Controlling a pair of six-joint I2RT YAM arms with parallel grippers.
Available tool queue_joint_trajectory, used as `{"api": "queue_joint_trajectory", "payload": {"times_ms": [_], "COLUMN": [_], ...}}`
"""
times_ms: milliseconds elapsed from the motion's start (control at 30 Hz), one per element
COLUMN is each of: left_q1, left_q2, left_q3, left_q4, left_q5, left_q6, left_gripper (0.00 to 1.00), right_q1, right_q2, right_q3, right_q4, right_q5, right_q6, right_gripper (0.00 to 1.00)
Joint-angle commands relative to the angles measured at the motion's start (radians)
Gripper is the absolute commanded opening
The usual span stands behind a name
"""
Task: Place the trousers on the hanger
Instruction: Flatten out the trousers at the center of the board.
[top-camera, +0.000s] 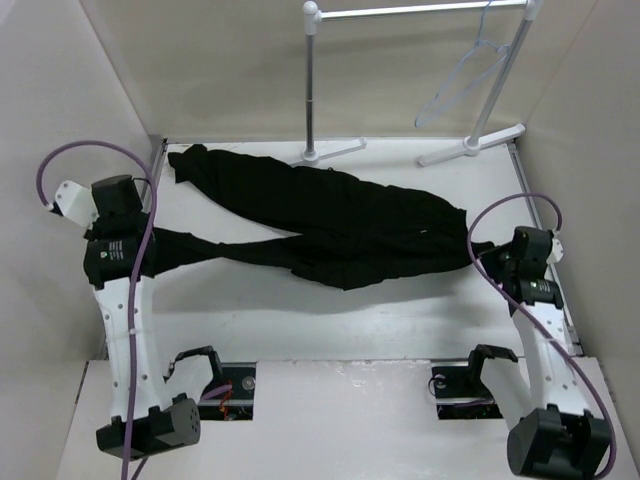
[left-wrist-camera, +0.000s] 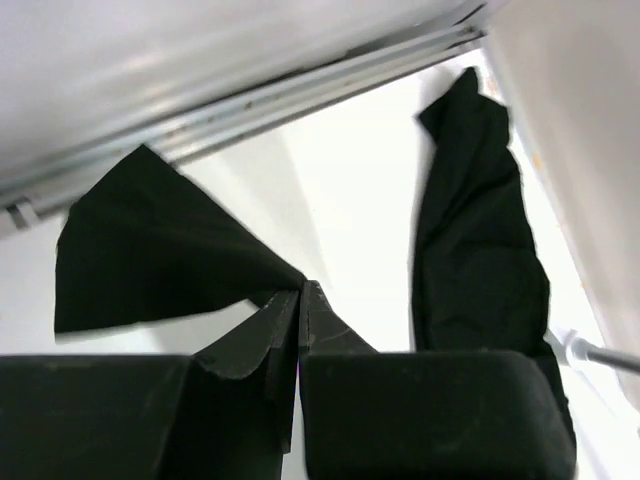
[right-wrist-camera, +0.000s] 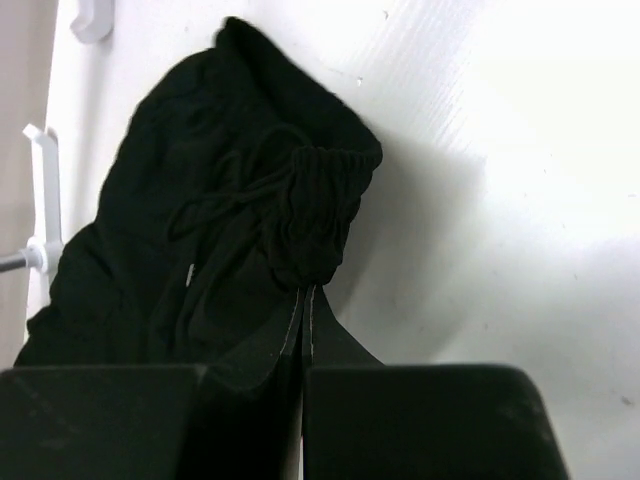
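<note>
The black trousers (top-camera: 340, 220) lie spread across the white table, their two legs spreading apart toward the left and the waistband at the right. My left gripper (left-wrist-camera: 302, 290) is shut on the hem corner of one leg (left-wrist-camera: 150, 250); the other leg (left-wrist-camera: 480, 230) lies apart on the right of that view. From above, the left gripper (top-camera: 155, 243) sits at the near leg's end. My right gripper (right-wrist-camera: 307, 292) is shut on the gathered waistband (right-wrist-camera: 320, 200), at the trousers' right end (top-camera: 485, 250). The pale hanger (top-camera: 460, 80) hangs by its hook from the rack's bar at the back right.
A white garment rack (top-camera: 312, 80) stands at the back, its feet (top-camera: 470, 145) on the table just behind the trousers. Walls close in on the left, right and back. A rack foot (right-wrist-camera: 40, 200) shows at the left edge of the right wrist view.
</note>
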Motion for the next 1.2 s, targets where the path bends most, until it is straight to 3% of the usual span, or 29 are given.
{"api": "queue_joint_trajectory", "payload": {"times_ms": [0, 167, 233, 500, 767, 867, 967, 1067, 1167], "left_q1": [-0.033, -0.043, -0.05, -0.01, 0.0, -0.036, -0.043, -0.007, -0.006], "left_q2": [-0.003, 0.029, 0.058, 0.494, 0.632, 0.582, 0.42, 0.211, -0.016], "left_q3": [0.177, 0.381, 0.396, 0.42, 0.659, 0.649, 0.526, 0.368, 0.172], "left_q4": [-0.236, -0.388, -0.4, -0.157, -0.164, -0.166, -0.143, -0.172, -0.254], "left_q5": [-0.096, -0.119, -0.142, -0.064, 0.081, 0.092, 0.071, 0.042, -0.075], "left_q6": [0.11, 0.239, 0.272, 0.24, 0.171, 0.138, 0.105, 0.077, 0.016], "left_gripper": [0.0, 0.01, 0.02, 0.01, 0.01, 0.01, 0.0, 0.0, 0.01], "right_q1": [0.026, 0.043, 0.038, -0.012, 0.012, 0.012, 0.012, 0.012, 0.012], "right_q2": [-0.088, -0.109, -0.071, 0.392, 0.426, 0.399, 0.285, 0.104, -0.09], "right_q3": [0.079, 0.113, 0.131, 0.424, 0.512, 0.533, 0.478, 0.331, 0.172], "right_q4": [-0.128, -0.146, -0.116, 0.024, 0.002, -0.019, -0.042, -0.088, -0.189], "right_q5": [0.063, 0.083, 0.085, 0.027, 0.028, 0.01, 0.008, -0.002, -0.015], "right_q6": [-0.021, -0.054, -0.053, 0.001, -0.03, -0.034, -0.044, -0.047, -0.045], "right_gripper": [0.01, 0.02, 0.02, 0.02, 0.02, 0.02, 0.02, 0.02, 0.02]}}
